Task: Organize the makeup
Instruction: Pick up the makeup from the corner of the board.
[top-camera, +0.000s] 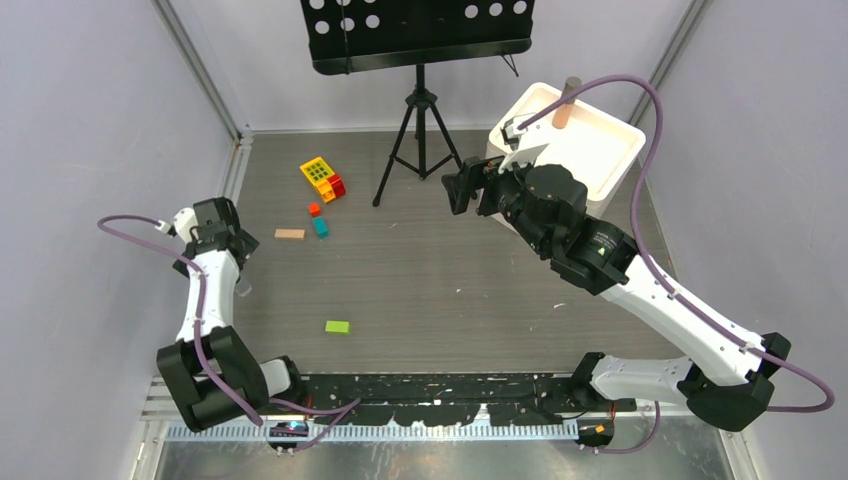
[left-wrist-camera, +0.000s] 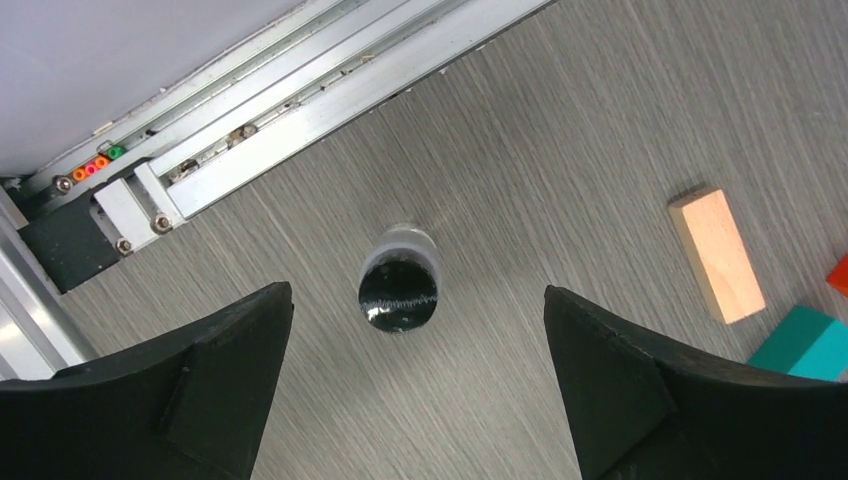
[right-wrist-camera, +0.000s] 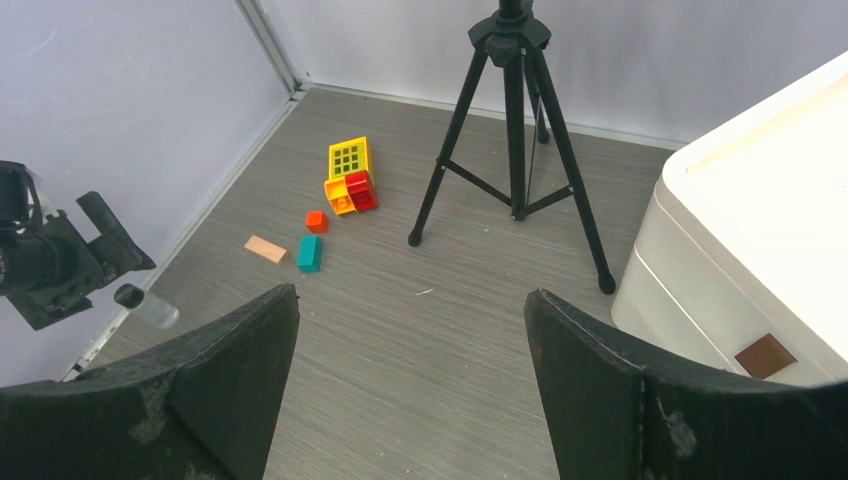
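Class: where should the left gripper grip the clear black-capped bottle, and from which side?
Across the clear body of the bottle, just below its black cap, coming from above with the open left gripper. It seems to stand upright, leaving both round flanks free.

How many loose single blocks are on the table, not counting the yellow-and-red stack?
4: small red block, teal block and tan block close to the stack; green block alone, nearer the front. More may be hidden.

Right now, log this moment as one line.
left hand: open over clear black-capped bottle | right hand: open, empty, beside white box | bottle: untouched
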